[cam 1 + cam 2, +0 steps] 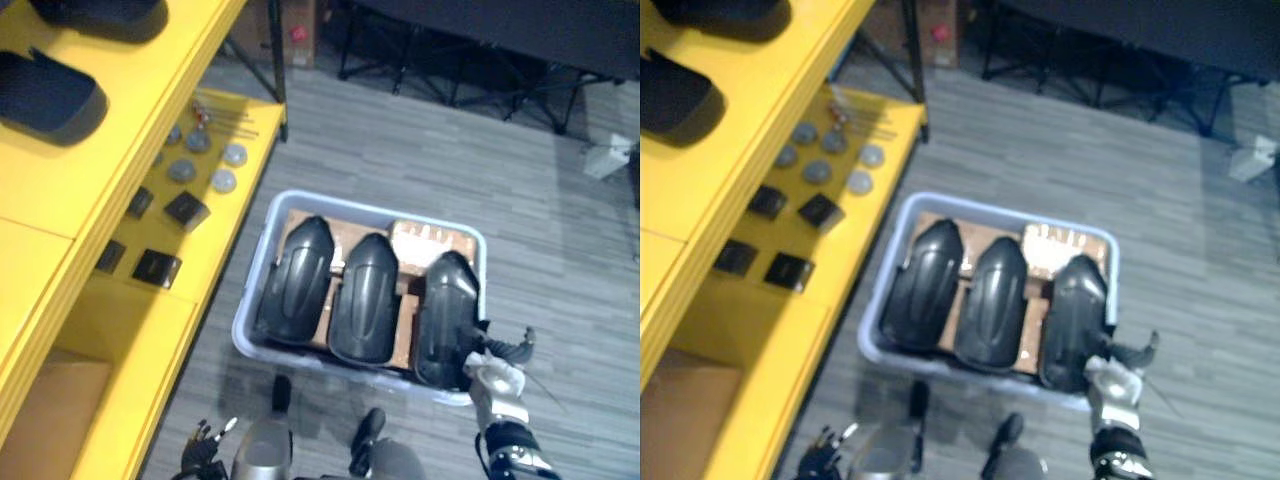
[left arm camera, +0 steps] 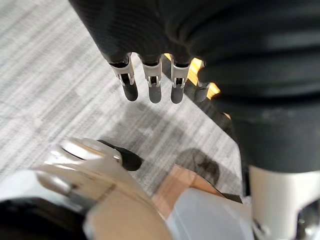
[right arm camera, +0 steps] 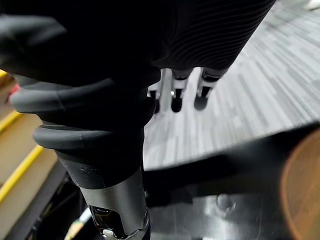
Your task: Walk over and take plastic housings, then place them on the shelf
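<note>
Three black plastic housings lie side by side in a blue-grey bin (image 1: pixel 370 208) on the floor: left (image 1: pixel 295 280), middle (image 1: pixel 365 295) and right (image 1: pixel 445 315). My right hand (image 1: pixel 495 378) hangs at the bin's near right corner, right beside the near end of the right housing, fingers straight and holding nothing. Its wrist view shows the straight fingers (image 3: pixel 175 102) above grey floor and a glossy black housing surface (image 3: pixel 240 200). My left hand (image 1: pixel 205 438) hangs low by the shelf's foot, fingers (image 2: pixel 152 87) relaxed and empty. Two more black housings (image 1: pixel 45 95) lie on the yellow shelf (image 1: pixel 130 130) at upper left.
A lower yellow shelf level carries grey discs (image 1: pixel 200 165) and black square parts (image 1: pixel 185 210). A cardboard box (image 1: pixel 50 400) sits in the bottom level. Black stand legs (image 1: pixel 450 70) cross the floor at the back, and a white object (image 1: pixel 608 158) lies far right.
</note>
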Available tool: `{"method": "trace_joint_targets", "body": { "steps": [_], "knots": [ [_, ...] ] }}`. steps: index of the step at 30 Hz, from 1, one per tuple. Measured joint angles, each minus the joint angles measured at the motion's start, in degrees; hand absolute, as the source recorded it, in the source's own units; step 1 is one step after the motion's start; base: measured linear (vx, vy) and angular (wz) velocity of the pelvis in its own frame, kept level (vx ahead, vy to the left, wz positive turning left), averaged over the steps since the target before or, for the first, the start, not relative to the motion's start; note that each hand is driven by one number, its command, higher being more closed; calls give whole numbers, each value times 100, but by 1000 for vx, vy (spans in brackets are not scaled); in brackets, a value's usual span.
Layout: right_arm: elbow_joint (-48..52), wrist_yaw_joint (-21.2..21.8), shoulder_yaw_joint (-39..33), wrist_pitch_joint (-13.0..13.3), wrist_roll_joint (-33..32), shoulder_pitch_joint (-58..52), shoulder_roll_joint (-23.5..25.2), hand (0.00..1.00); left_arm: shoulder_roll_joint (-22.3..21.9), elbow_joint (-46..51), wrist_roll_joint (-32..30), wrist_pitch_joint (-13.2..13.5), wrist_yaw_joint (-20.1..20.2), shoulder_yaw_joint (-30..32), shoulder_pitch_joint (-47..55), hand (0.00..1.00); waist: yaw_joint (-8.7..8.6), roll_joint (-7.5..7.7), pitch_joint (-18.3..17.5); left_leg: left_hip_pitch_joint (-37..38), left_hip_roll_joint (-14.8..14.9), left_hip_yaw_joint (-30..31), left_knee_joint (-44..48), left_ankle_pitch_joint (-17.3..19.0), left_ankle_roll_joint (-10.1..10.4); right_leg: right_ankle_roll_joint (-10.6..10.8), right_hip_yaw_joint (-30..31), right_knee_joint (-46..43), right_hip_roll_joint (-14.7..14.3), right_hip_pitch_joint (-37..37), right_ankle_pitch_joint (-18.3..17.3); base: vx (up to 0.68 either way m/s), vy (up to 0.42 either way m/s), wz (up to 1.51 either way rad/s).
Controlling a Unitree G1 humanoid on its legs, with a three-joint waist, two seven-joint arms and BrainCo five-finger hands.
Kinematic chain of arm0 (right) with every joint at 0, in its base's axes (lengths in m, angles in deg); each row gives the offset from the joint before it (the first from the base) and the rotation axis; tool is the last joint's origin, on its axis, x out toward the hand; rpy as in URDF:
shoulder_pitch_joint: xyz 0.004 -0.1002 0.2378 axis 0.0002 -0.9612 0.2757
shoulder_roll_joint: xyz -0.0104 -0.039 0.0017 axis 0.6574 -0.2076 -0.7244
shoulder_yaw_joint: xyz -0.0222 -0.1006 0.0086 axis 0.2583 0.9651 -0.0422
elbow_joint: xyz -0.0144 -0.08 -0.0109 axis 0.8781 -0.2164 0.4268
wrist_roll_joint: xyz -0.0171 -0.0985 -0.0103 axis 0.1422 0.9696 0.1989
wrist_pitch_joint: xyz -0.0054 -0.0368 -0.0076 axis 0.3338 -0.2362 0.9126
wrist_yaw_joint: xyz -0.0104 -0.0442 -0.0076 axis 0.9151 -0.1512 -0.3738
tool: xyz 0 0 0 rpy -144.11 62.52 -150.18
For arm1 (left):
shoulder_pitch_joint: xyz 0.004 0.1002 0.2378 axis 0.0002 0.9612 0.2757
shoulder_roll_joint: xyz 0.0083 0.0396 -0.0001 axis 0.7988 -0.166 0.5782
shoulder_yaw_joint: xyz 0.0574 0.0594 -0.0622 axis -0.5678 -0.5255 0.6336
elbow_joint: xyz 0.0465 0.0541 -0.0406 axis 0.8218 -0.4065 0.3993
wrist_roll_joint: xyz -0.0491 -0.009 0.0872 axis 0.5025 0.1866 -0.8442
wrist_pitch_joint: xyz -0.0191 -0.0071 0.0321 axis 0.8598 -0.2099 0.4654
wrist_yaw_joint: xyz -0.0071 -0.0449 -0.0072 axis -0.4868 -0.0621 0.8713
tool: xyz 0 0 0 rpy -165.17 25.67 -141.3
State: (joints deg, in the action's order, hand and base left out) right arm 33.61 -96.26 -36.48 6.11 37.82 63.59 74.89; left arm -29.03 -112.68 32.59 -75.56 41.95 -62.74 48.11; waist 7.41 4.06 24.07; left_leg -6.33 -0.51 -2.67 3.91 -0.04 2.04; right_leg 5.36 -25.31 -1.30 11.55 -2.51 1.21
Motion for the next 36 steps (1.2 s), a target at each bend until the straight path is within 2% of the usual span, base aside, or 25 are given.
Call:
{"method": "trace_joint_targets", "body": {
  "steps": [3, 6, 11, 16, 17, 24, 32, 36],
  "knots": [
    [17, -37, 50, -202, -5, 177, -112, 0, 4, 37, 176, 37, 9, 3, -3, 0, 33, -37, 127, -209, 34, 41, 345, 149, 2, 0, 15, -77, -10, 78, 0, -42, 12, 3],
    [15, -46, 251, -578, -161, 289, -261, 0, 12, 39, 208, 53, 41, 3, -98, 0, 147, -55, 282, -496, 93, 70, 716, 278, 11, -44, 33, -123, -65, 193, -33, -73, 7, 2],
    [1, -53, 283, -961, -397, 409, -266, 0, 7, 63, 214, 67, 43, -1, -154, 0, 161, -87, 406, -681, 133, 127, 967, 316, 28, -108, 83, -245, -96, 292, -166, -68, 3, 4],
    [-249, -31, 403, -1146, -550, 426, -367, 0, 5, 201, 224, 74, 41, -13, -250, 0, 216, -90, 414, -887, 184, 201, 1077, 319, 50, -82, 129, -355, -137, 485, -200, -44, -9, 2],
    [-306, -23, 440, -1217, -552, 419, -368, 100, 6, 211, 227, 84, 41, -20, -259, 0, 231, -90, 414, -884, 191, 200, 1078, 319, 50, -82, 140, -355, -144, 485, -200, 0, 0, 0],
    [-808, -32, 418, -1233, -519, 556, -476, 100, 2, 215, 429, 130, 37, -221, -287, 0, 281, -93, 416, -926, 198, 221, 1076, 318, 50, -86, 144, -355, -164, 530, -202, 0, 0, 0],
    [-1245, -33, 367, -835, -340, 853, -740, 100, 9, 136, 447, 170, 34, -230, -410, 0, 300, -134, 440, -1092, 198, 268, 1078, 286, 74, -92, 134, -427, -166, 711, -227, -7, -1, 1],
    [-1459, -33, 368, -721, -234, 1094, -941, 100, 8, -20, 652, 175, 35, -237, -530, 0, 307, -269, 517, -1188, 196, 348, 1067, 223, 90, -106, 87, -508, -167, 807, -246, -31, -13, 8]
  ]
}}
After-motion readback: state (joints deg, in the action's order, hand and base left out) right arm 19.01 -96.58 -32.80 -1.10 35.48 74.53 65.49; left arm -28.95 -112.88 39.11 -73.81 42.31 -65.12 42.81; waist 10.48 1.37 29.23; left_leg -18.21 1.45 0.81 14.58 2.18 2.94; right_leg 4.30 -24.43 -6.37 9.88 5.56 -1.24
